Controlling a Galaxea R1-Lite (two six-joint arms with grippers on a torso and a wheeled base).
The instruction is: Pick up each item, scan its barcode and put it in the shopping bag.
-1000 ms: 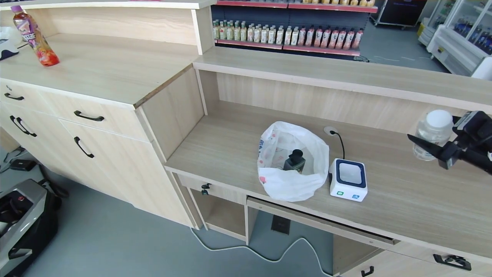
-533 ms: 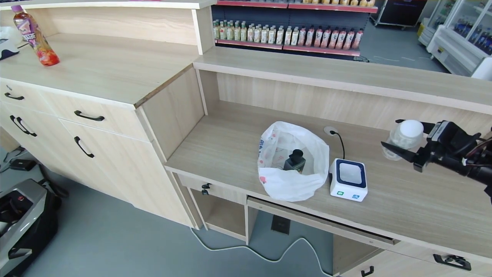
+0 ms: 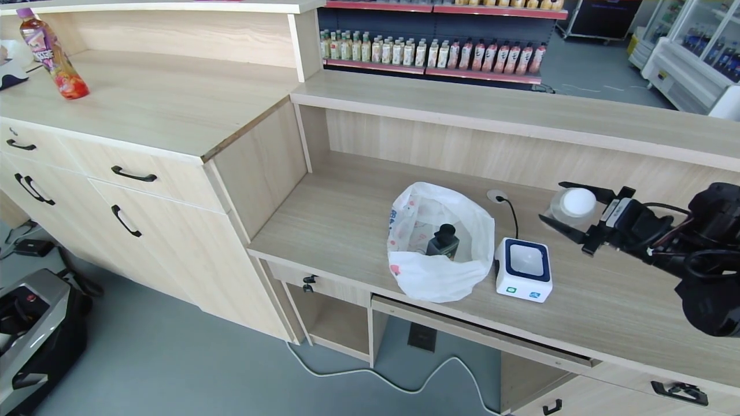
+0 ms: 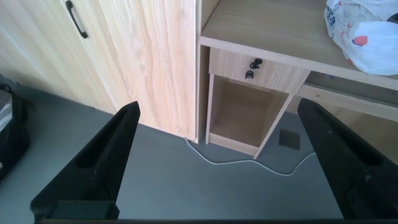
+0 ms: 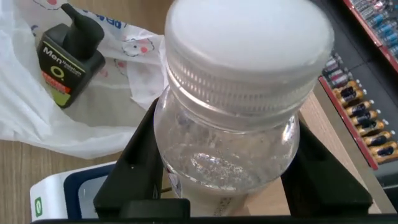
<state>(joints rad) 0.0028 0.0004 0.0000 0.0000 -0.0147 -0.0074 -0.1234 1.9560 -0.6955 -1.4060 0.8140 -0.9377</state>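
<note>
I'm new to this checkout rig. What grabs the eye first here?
A clear jar with a white lid, held by the right gripper above the counter, right of the white scanner. Left of the scanner sits a white shopping bag with a dark bottle inside.

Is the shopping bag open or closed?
Open. The bag gapes at the top, and a dark bottle shows inside it.

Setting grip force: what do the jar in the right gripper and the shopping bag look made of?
Jar: clear and glossy, plastic or glass, see-through walls leave it open. Its lid: matte white, ribbed rim, likely plastic. Shopping bag: thin white plastic film, crinkled, translucent.
</note>
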